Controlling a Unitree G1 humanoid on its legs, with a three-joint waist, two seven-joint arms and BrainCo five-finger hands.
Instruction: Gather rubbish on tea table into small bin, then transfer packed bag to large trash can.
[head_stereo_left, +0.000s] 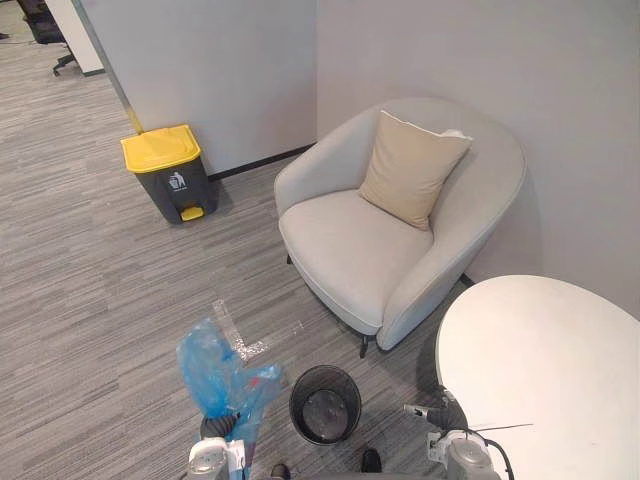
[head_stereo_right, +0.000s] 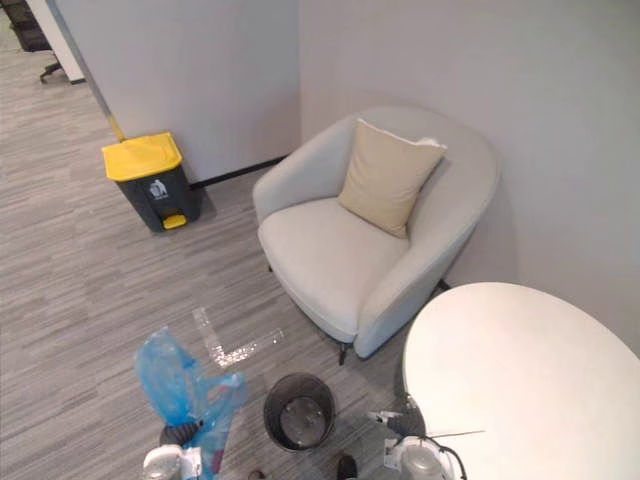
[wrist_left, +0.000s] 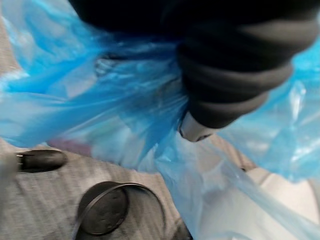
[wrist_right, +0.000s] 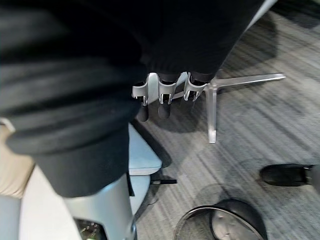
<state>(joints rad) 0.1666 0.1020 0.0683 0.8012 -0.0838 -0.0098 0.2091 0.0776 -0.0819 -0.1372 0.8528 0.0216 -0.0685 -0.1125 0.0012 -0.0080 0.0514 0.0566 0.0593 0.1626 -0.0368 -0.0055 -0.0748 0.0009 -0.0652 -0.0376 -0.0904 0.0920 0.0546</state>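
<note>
Blue thin-film bag (head_stereo_left: 210, 372) is off the floor, bunched around the left hand (wrist_left: 227, 87), just beside the black mesh small bin (head_stereo_left: 325, 403). The bin stands on the carpet floor near the white desk (head_stereo_left: 560, 380), with no liner seen in it. Film drapes over the hand, so I cannot tell from the wrist view whether the hand is clamped on the bag. Right hand (wrist_right: 163, 97) hangs low by the desk edge, fingers relaxed and nearly straight, holding nothing.

Handling: bag looks light, limp and slippery. Pale shapes show dimly through the film in the left wrist view, so it probably has small contents. Film would likely tear if snagged or dragged, and the load should swing when carried. Best hold, by my judgement, is the gathered neck, all layers bunched together with the load hanging below, not a single layer of side wall.

Large trash can (head_stereo_left: 170, 175), grey with its yellow lid down, stands by the wall, well apart across open floor. Lid needs opening before the drop; yellow pedal at its front.
</note>
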